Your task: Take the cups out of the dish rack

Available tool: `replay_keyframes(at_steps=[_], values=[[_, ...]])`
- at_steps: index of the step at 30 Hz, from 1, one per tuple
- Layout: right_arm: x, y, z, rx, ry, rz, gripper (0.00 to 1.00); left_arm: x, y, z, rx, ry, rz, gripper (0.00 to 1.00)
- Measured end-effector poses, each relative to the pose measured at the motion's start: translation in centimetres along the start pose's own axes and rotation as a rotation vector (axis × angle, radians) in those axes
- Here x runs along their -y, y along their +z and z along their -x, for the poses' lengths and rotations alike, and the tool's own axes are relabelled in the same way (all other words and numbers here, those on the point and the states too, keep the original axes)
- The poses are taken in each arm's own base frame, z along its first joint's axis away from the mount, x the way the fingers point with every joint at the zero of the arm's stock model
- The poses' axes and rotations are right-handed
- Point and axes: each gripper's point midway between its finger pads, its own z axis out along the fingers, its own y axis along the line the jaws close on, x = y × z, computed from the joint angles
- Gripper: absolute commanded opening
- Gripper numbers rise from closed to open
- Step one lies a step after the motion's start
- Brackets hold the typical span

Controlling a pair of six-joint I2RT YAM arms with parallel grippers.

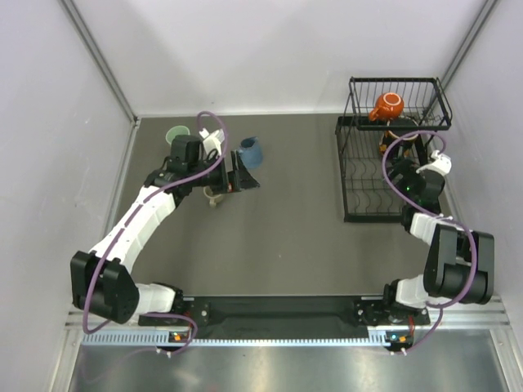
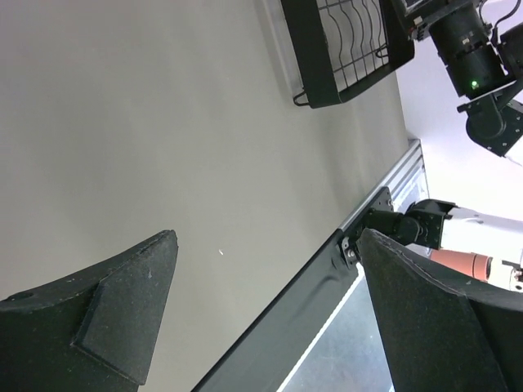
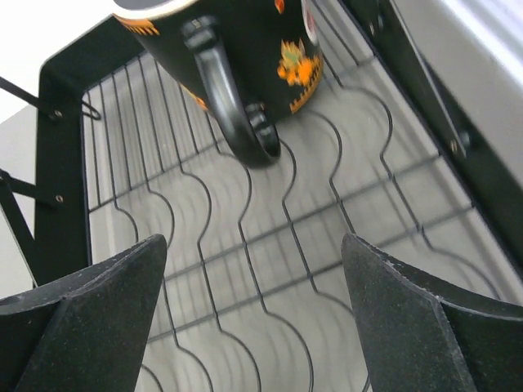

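Observation:
The black wire dish rack stands at the right. A small orange mug lies in its raised basket. A black floral mug stands on the lower tier, handle toward my right gripper, which hangs open just short of it over the wires. On the table at the left are a blue mug, a pale green tumbler and a small beige mug. My left gripper is open and holds nothing, just below the blue mug and right of the beige one.
Grey walls close in the table on three sides. The rack's near corner and the right arm show in the left wrist view. A black and silver rail carries both arm bases at the near edge.

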Motion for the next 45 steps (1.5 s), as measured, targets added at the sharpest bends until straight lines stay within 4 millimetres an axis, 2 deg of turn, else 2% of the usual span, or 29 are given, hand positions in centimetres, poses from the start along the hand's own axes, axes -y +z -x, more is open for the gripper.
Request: replay_keyframes(at_steps=[3, 10, 15, 24, 28, 29, 34, 39, 45], values=[[-0.2, 0.4, 0.7, 0.025, -0.028, 0.010, 0.85, 0.0, 0.0, 0.0, 0.000, 0.001, -0.004, 0.99], [-1.2, 2.8, 2.0, 0.024, -0.088, 0.056, 0.80, 0.4, 0.0, 0.0, 0.002, 0.003, -0.027, 0.98], [-1.5, 4.5, 2.8, 0.014, -0.094, 0.085, 0.73, 0.3, 0.1, -0.2, -0.003, -0.003, -0.027, 0.99], [-1.3, 5.8, 2.1, -0.042, -0.086, 0.095, 0.64, 0.2, 0.1, -0.1, 0.001, -0.006, -0.027, 0.99], [-1.3, 6.2, 1.8, -0.052, -0.084, 0.101, 0.52, 0.2, 0.0, 0.2, 0.010, -0.013, -0.027, 0.99], [-1.2, 6.3, 1.7, -0.056, -0.084, 0.101, 0.45, 0.1, 0.0, 0.3, 0.013, -0.013, -0.026, 0.99], [-1.0, 6.4, 1.5, -0.060, -0.081, 0.098, 0.28, 0.1, -0.1, 0.6, 0.025, -0.008, -0.028, 0.99], [-1.3, 6.3, 1.6, -0.056, -0.114, 0.117, 0.01, 0.1, -0.1, 0.8, 0.032, -0.004, -0.031, 0.99], [-1.1, 5.1, 2.2, -0.053, -0.152, 0.108, 0.00, 0.2, -0.1, 1.0, 0.037, -0.007, -0.038, 0.98]])
